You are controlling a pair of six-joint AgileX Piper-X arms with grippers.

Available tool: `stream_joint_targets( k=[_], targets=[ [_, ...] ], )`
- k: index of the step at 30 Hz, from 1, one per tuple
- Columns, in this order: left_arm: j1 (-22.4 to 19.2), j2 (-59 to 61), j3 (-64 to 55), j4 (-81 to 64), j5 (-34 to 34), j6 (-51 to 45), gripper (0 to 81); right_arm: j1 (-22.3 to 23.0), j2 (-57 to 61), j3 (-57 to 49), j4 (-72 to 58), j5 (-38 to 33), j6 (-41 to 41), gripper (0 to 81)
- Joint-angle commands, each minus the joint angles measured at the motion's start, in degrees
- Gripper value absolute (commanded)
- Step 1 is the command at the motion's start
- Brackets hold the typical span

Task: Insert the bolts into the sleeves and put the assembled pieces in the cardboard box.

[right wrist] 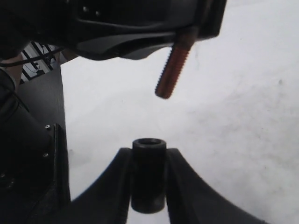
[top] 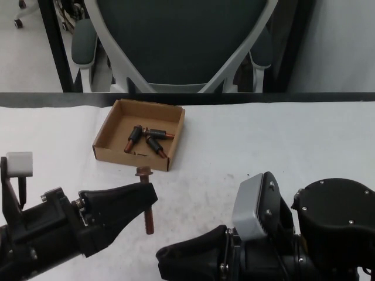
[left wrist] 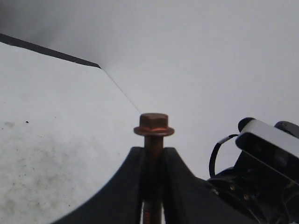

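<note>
High view: at the near left, the left jaws are closed on a copper-coloured bolt [top: 149,219], held upright with its hex head on top and its threaded end hanging above the white surface [top: 281,140]. Behind it, the cardboard box [top: 130,158] sits on the surface with three assembled pieces [top: 146,139] lying inside. At the near right, the right jaws, seen in the right wrist view, are clamped on a black sleeve [right wrist: 148,177], upright with its bore facing up. The bolt's tip hangs above it, slightly tilted and not touching.
</note>
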Motion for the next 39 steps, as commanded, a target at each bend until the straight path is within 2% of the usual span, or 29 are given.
stream_joint_targets(
  k=[1, 15, 27, 33, 39],
  targets=[
    [-0.27, -0.72, 0.05, -1.29, 0.44, 1.08, 0.8, 0.02, 0.03, -0.73, -1.11, 1.47, -2.34, 0.2],
    [-0.27, -0.72, 0.05, -1.48, 0.44, -1.82, 0.8, 0.02, 0.17, -0.73, -1.11, 5.52, -17.49, 0.2],
    [-0.27, -0.72, 0.05, -1.91, -2.65, 2.59, 0.8, 0.02, 6.43, -6.12, -3.36, 5.51, -13.17, 0.2],
    [-0.27, -0.72, 0.05, -4.0, -5.28, 7.53, 0.8, 0.02, 6.8, -6.8, -3.28, 5.51, -9.87, 0.2],
    [-0.27, -0.72, 0.05, -4.13, -7.55, 11.37, 0.8, 0.02, 6.8, -6.8, -3.28, 5.51, -9.87, 0.2]
  ],
)
